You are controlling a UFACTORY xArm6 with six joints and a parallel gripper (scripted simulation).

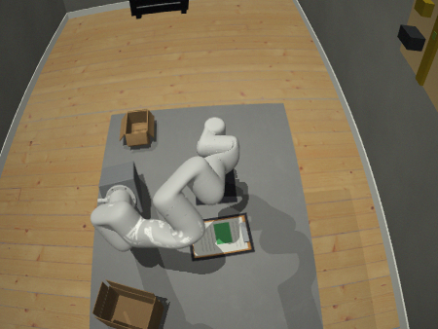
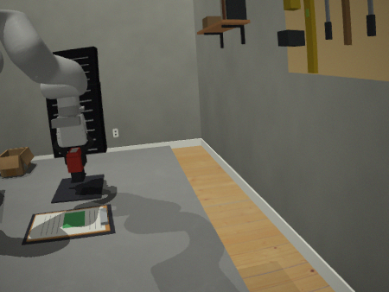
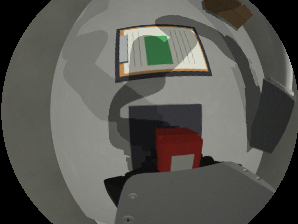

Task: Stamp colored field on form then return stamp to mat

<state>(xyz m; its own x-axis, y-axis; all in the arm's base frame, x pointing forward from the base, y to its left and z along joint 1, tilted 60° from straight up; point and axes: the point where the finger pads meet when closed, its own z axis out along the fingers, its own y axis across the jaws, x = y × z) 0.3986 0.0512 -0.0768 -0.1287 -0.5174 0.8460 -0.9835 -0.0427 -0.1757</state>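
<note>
Gripper (image 2: 76, 161) clamped on red stamp (image 2: 74, 161), upright, directly under wrist, over black mat (image 2: 92, 187). Cannot tell whether stamp base touches mat or hangs just above. Fingers mostly hidden behind stamp body in exterior view; stamp and gripper fully blocked by arm (image 1: 180, 195) in top view. Form (image 2: 47, 226) with green field (image 2: 73, 219) on grey surface (image 2: 151, 207), beside mat, apart from stamp.
</note>
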